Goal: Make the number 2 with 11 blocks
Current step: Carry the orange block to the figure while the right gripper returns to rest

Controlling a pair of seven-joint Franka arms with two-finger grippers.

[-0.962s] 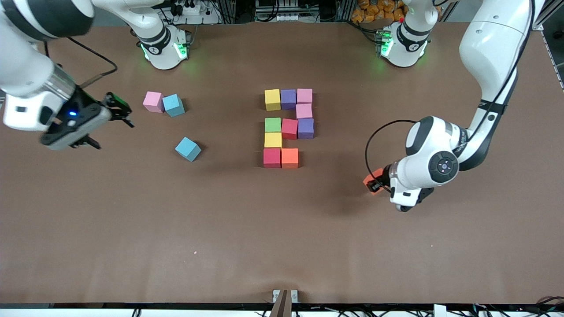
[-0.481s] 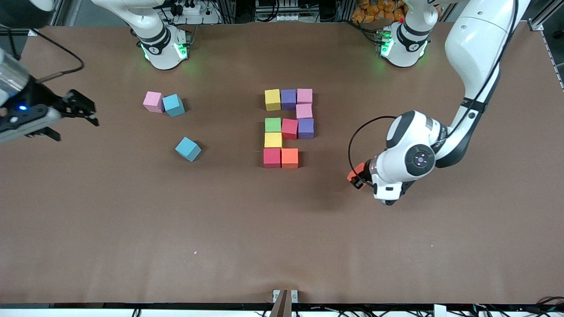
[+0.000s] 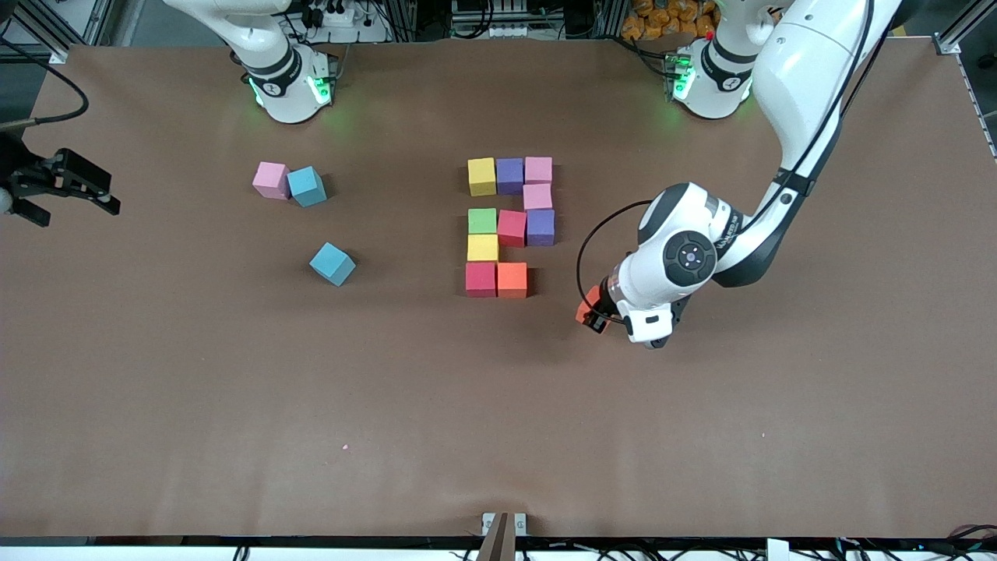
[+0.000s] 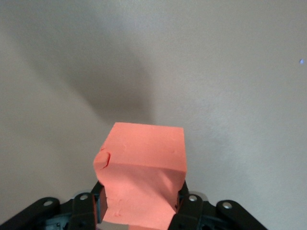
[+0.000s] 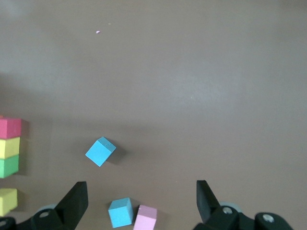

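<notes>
Front view, my left gripper [image 3: 590,309]: clenched on orange block [image 3: 586,306], over bare table [image 3: 701,436].
My right gripper [image 3: 66,187]: fingers spread, empty, waiting at table's edge.

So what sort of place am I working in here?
Most likely a robotics lab bench: two arm bases bolted along a brown-covered table, foam cubes laid out on it like the green block, and power strips with aluminium framing at the table's edge.

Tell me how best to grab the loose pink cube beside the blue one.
Come straight down on the pink cube and pinch the two side faces that run toward the touching blue cube; those stand free. Its contact face leaves no finger room. The open right gripper is closest.
</notes>
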